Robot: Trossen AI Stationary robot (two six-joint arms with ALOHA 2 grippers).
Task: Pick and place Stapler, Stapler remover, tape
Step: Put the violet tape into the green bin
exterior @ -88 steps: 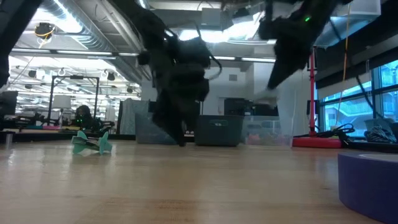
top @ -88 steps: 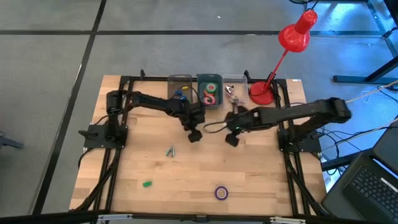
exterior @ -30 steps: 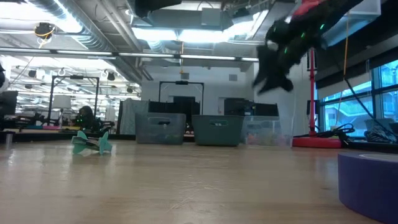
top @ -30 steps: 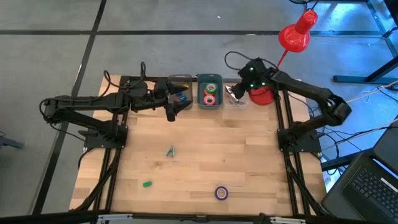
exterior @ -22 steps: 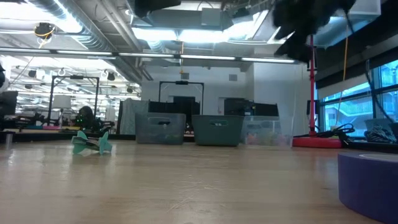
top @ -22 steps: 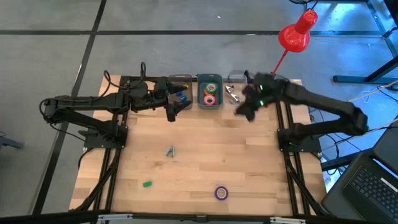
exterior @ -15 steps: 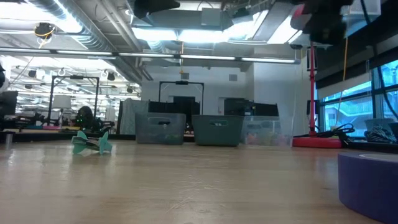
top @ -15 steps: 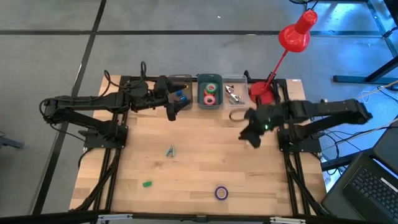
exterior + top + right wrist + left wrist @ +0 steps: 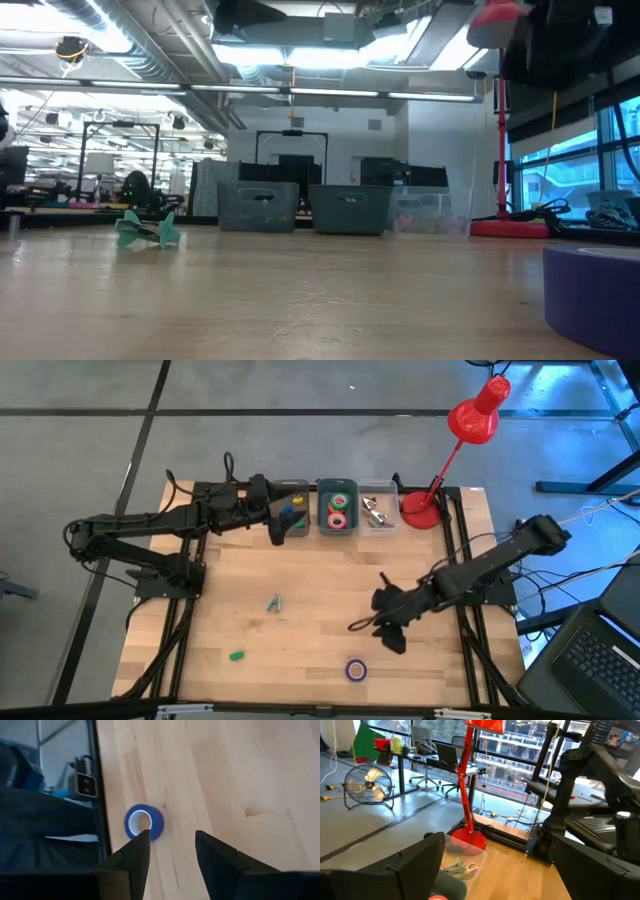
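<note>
Right gripper (image 9: 390,635): swung down from the bins, now well above the table's near half, fingers apart, nothing between them.
Purple tape (image 9: 356,670): flat on the wood near the front edge, lower than that gripper, untouched, unmoved.
Left gripper (image 9: 277,532): parked at the grey bin (image 9: 290,491), risen from low over the table; fingers apart.
Stapler remover (image 9: 274,603): lying mid-table, unmoved.

Two dark arms, matte black throughout; the left arm (image 9: 150,525) is a chain of slim boxy links with thin black cables looping off its joints; the right arm (image 9: 490,565) is alike, a black cable curling near its wrist; the right gripper (image 9: 170,852) has two blocky, angular black fingers (image 9: 217,857).
</note>
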